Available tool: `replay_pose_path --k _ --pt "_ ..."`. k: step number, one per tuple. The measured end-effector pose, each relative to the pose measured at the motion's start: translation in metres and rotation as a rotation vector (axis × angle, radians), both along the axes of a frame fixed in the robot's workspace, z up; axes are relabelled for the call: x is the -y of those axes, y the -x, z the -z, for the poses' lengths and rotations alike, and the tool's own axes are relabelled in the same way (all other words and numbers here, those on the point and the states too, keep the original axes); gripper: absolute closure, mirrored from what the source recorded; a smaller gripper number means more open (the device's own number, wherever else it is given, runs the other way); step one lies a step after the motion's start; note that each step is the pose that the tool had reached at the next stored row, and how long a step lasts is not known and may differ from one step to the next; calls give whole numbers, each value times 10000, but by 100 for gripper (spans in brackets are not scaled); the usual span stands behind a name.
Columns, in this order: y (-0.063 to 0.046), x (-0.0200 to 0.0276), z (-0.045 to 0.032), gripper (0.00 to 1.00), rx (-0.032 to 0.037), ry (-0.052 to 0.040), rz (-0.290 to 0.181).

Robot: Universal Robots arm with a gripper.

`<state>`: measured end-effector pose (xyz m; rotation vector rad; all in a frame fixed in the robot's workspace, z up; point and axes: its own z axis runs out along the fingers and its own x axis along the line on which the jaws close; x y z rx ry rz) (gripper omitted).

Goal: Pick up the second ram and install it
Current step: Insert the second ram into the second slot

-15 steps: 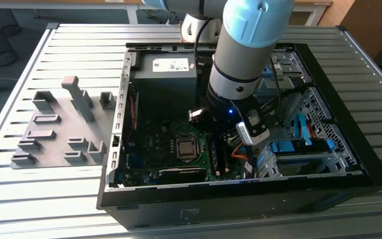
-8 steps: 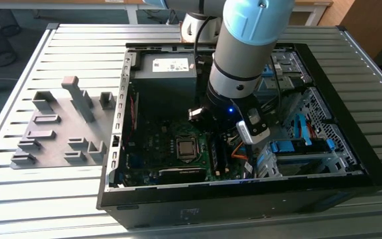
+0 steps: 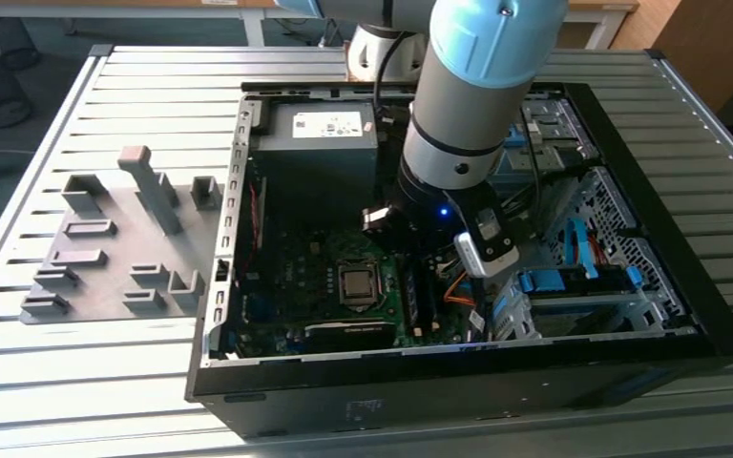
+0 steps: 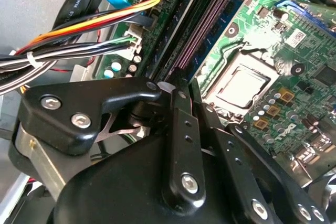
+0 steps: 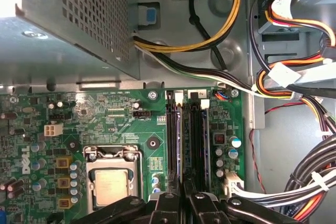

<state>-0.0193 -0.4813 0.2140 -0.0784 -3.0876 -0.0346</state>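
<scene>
My gripper [image 5: 185, 195] is deep inside the open computer case [image 3: 233, 219], right over the motherboard's memory slots [image 5: 197, 140]. Its black fingers [image 4: 184, 129] stand close together. The second ram [image 5: 182, 140] appears as a thin bluish-purple strip seen edge-on. It runs from between the fingers along the slot nearest the processor [image 5: 111, 184], and in the second wrist view it is the ram [image 4: 207, 24] leading away from the fingertips. In the exterior view the arm's wrist [image 3: 450, 205] hides the fingers.
Bundled cables [image 5: 310, 182] run beside the slots on the side away from the processor. The grey power supply box [image 5: 68, 35] sits beyond the slots' far end. On the exterior view's left, grey holder blocks [image 3: 112, 258] stand on the slatted table [image 3: 35, 382].
</scene>
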Motion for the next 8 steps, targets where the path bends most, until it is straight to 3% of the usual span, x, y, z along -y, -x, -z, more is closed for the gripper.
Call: replay_pose_path --k 8 --pt "0 0 23 86 0 2 -1"
